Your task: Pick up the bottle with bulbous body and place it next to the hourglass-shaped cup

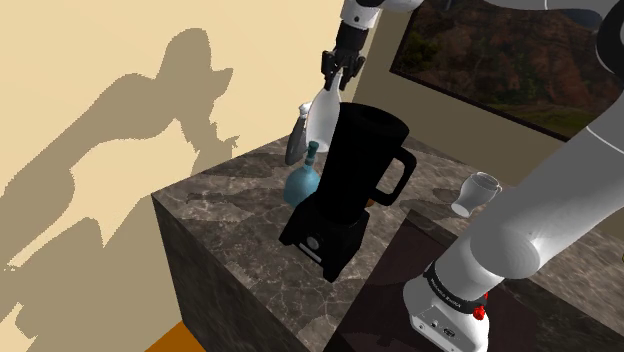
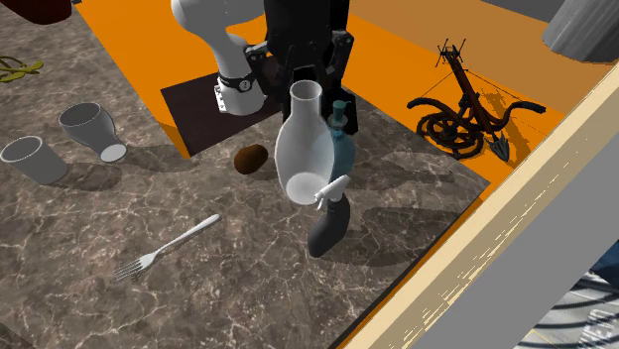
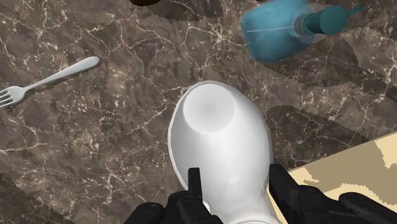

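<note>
1. My gripper (image 3: pixel 232 181) pinches the white bottle (image 3: pixel 219 143) by its neck, so the bulb hangs below.
2. The bottle is in the air at the second exterior view's centre, clear of the counter (image 2: pixel 417 213).
3. The cup (image 2: pixel 91 129) sits at that frame's left, well apart. I judge the carry comes next.

White bulbous bottle (image 2: pixel 304 149) hangs aloft, well apart from hourglass cup (image 2: pixel 91 129)
</note>
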Robot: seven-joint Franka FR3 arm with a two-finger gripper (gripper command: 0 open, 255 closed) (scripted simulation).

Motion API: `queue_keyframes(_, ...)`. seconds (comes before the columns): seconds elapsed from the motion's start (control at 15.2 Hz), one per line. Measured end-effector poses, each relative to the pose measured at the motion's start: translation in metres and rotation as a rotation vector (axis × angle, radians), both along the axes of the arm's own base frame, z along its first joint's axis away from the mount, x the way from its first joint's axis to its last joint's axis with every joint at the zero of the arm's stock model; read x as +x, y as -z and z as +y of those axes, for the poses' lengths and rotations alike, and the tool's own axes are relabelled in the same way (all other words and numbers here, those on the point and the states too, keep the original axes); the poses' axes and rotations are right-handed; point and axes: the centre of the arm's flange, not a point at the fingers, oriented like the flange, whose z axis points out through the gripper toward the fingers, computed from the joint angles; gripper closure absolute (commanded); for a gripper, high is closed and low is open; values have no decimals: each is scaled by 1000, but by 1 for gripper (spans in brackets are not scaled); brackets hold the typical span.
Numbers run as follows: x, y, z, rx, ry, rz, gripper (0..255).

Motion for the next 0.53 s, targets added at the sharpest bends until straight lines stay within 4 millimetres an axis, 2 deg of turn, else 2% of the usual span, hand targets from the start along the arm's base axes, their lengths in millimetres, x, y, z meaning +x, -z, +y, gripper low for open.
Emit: queue_keyframes(0.53, 1, -41, 0, 0, 0, 0, 255)
